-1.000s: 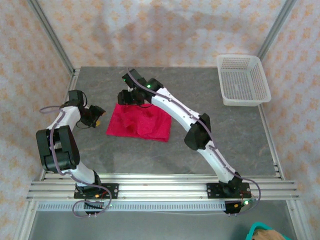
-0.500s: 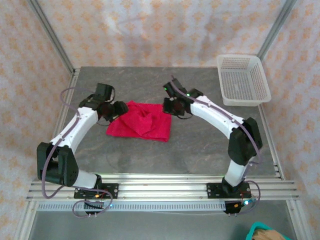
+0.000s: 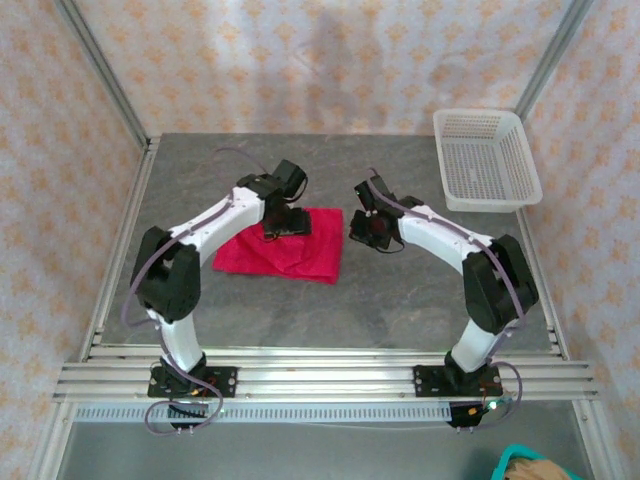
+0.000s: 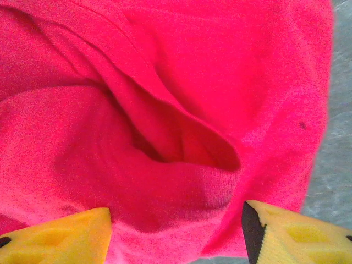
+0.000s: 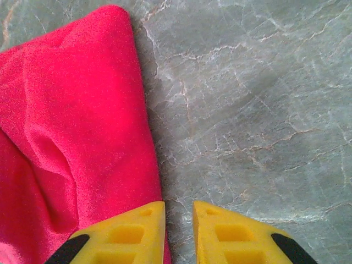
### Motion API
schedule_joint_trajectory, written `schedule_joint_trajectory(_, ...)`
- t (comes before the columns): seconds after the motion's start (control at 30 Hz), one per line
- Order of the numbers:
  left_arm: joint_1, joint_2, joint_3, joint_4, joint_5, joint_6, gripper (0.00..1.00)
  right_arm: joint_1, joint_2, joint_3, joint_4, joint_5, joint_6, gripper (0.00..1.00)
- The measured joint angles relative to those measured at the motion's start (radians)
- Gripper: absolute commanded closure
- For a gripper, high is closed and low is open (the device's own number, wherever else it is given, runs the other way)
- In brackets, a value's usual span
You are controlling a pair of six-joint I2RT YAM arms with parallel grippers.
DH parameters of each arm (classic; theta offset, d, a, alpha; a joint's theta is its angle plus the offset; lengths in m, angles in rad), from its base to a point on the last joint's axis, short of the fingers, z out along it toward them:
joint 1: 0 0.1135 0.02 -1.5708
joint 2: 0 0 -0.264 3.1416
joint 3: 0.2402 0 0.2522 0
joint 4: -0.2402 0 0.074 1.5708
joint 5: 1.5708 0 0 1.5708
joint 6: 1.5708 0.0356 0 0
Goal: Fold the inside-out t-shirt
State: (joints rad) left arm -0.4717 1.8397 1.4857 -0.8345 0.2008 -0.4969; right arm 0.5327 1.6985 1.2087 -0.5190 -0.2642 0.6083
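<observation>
Top external view: the inside-out t-shirt (image 3: pixel 285 258) lies as a roughly folded red-pink rectangle on the grey table (image 3: pixel 420 300), left of centre and well apart from the white mesh basket (image 3: pixel 487 160) at the far right corner. My left gripper (image 3: pixel 285 222) hangs over the shirt's far edge. My right gripper (image 3: pixel 365 228) sits just beside the shirt's far right corner.

From my left wrist, my left fingers (image 4: pixel 60 236) stand spread wide. A deep fold of the cloth runs up between them, and they pinch nothing.

From my right wrist, my right fingers (image 5: pixel 126 234) are almost pressed together. The narrow slit between them shows bare table, and nothing is caught in it. The shirt's edge runs down along the left one of this pair, and I cannot tell whether it touches the cloth.
</observation>
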Motion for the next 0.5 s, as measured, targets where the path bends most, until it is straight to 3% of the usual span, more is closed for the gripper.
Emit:
schedule_joint_trajectory(0.07, -0.005, 0.032, 0.008, -0.015, -0.011, 0.003, 0.48, -0.001, -0.002, 0.0, 0.009, -0.007, 0.001, 0.78)
schedule_joint_trajectory(0.2, -0.004, 0.055, 0.007, -0.048, -0.051, 0.01, 0.82, -0.001, -0.002, 0.003, 0.021, -0.031, 0.006, 0.78)
schedule_joint_trajectory(0.27, -0.004, 0.051, 0.005, -0.053, -0.077, 0.006, 0.92, 0.0, 0.005, 0.01, 0.04, -0.055, 0.019, 0.78)
schedule_joint_trajectory(0.5, 0.017, -0.066, -0.1, -0.067, -0.143, -0.027, 0.95, 0.055, 0.168, 0.113, 0.167, -0.128, 0.092, 0.81)
